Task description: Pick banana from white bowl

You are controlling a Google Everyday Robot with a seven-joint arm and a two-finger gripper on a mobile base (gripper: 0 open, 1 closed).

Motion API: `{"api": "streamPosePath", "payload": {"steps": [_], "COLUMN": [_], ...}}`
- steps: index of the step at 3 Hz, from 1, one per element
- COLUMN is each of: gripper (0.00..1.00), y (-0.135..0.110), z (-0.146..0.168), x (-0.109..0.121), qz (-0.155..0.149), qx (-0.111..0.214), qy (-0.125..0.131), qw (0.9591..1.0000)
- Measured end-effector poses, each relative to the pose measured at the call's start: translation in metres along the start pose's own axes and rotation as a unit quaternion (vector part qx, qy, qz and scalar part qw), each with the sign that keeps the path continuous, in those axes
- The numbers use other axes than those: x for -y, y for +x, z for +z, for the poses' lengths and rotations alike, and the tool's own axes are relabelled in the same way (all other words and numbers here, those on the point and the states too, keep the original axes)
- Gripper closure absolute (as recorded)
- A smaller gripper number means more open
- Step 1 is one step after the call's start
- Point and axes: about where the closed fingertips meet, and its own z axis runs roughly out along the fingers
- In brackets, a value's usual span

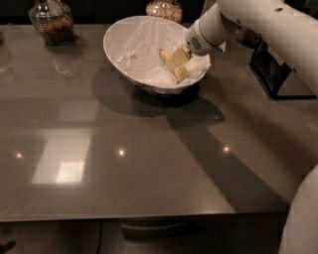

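Note:
The white bowl (134,44) stands tilted at the back middle of the table, lined with crumpled white paper. My gripper (178,65) reaches into its right half from the right on the white arm (258,25). Its two pale yellow blocky fingers (180,55) stand apart, so it is open. A short yellow piece of the banana (164,53) shows just left of the upper finger, lying on the paper. Its middle is partly hidden by the fingers. I cannot tell whether they touch it.
A glass jar with brown contents (51,22) stands at the back left. Another jar (164,9) stands behind the bowl. A black wire holder (273,69) sits at the right behind the arm. The grey glossy table (124,163) stretches to the near edge.

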Motion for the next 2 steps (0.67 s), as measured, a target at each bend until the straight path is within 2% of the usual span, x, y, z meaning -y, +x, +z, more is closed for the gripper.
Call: {"api": "streamPosePath", "payload": {"steps": [2], "gripper": [0.45], "y": [0.011], "z": [0.023], "x": [-0.001], "qz": [0.017], "qx": [-0.024], "qy": [-0.02], "qw": [0.9994]}}
